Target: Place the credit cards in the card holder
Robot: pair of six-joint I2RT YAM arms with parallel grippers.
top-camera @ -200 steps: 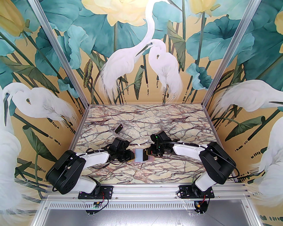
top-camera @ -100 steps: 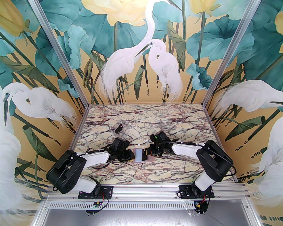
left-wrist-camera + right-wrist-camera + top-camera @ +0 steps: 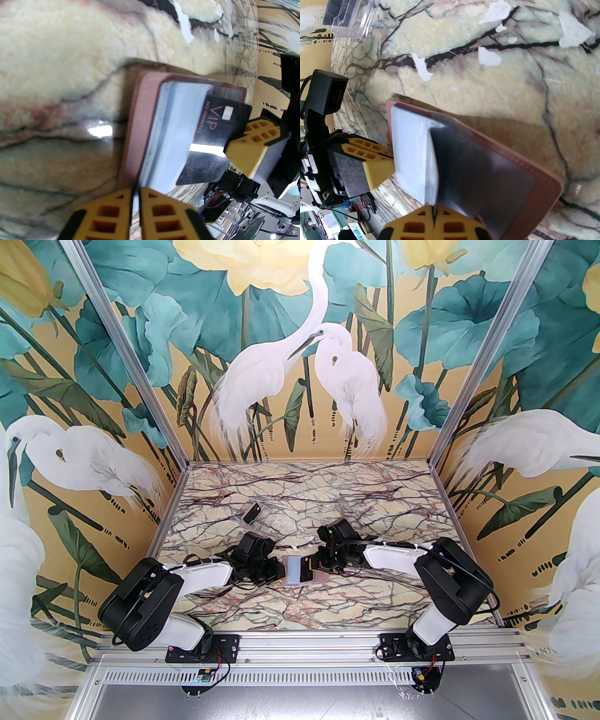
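Observation:
The card holder [image 3: 322,576] lies open mid-table, pink-brown cover down and pale blue sleeves [image 3: 293,571] up. A black credit card [image 3: 306,569] with gold "VIP" lettering [image 3: 211,131] stands on edge in my right gripper [image 3: 313,564], which is shut on its near edge [image 3: 434,219]. The card's far end sits between the sleeves [image 3: 410,150] at the fold. My left gripper [image 3: 135,199] is shut on the sleeves' left edge and holds them up from the cover [image 3: 133,131]. Its yellow fingers [image 3: 377,164] show in the right wrist view.
A small clear plastic box [image 3: 253,513] with dark cards in it lies behind the left arm, also at the upper left of the right wrist view [image 3: 349,16]. White chips mark the marble table [image 3: 487,56] just behind the holder.
The right gripper has slid the black card a little to the left, deeper between the sleeves. The left gripper has stayed still, shut on the sleeves' edge.

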